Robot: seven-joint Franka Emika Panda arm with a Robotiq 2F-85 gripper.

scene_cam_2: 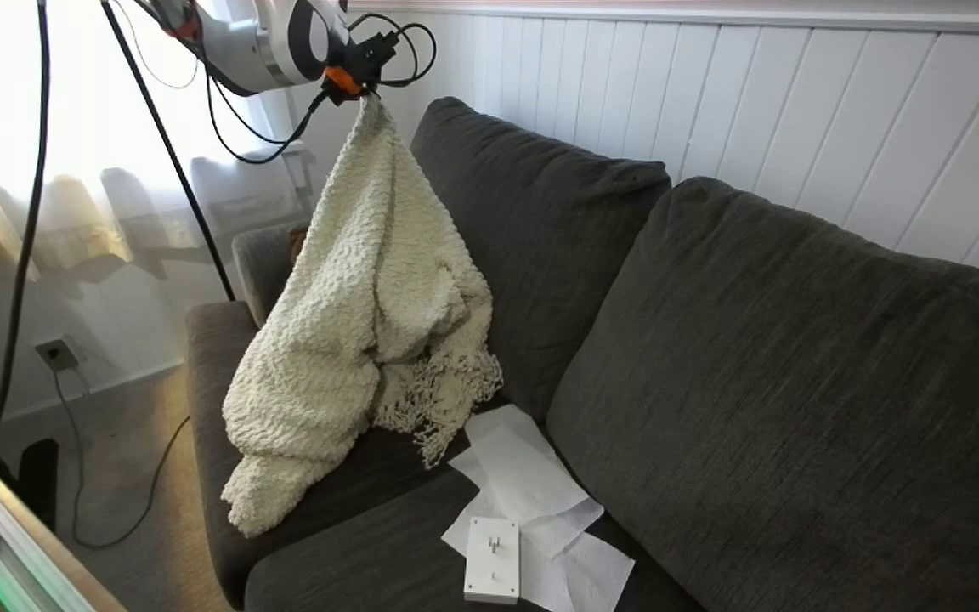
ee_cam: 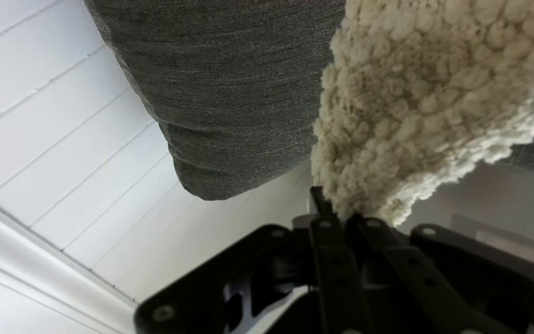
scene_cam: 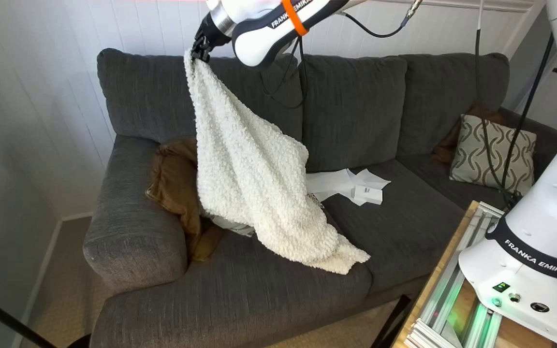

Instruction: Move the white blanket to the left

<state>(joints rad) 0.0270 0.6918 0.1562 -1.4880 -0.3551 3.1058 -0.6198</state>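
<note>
The white blanket (scene_cam: 249, 164) is cream-white and nubbly and hangs in long folds from my gripper (scene_cam: 200, 53). In an exterior view its lower end rests on the sofa seat, and fringe shows on the blanket (scene_cam_2: 362, 306). My gripper (scene_cam_2: 369, 92) is above the top of the sofa back and shut on one upper edge of the blanket. In the wrist view the blanket (ee_cam: 415, 106) runs up and right from the gripper (ee_cam: 346, 208). The fingertips are partly hidden by the blanket.
The dark grey sofa (scene_cam: 351, 111) stands against a white panelled wall (scene_cam_2: 795, 110). A brown cushion (scene_cam: 174, 181) lies partly behind the blanket. White papers (scene_cam_2: 523, 476) and a white plug device (scene_cam_2: 492, 561) lie on the seat. A patterned pillow (scene_cam: 489, 152) is at the far end.
</note>
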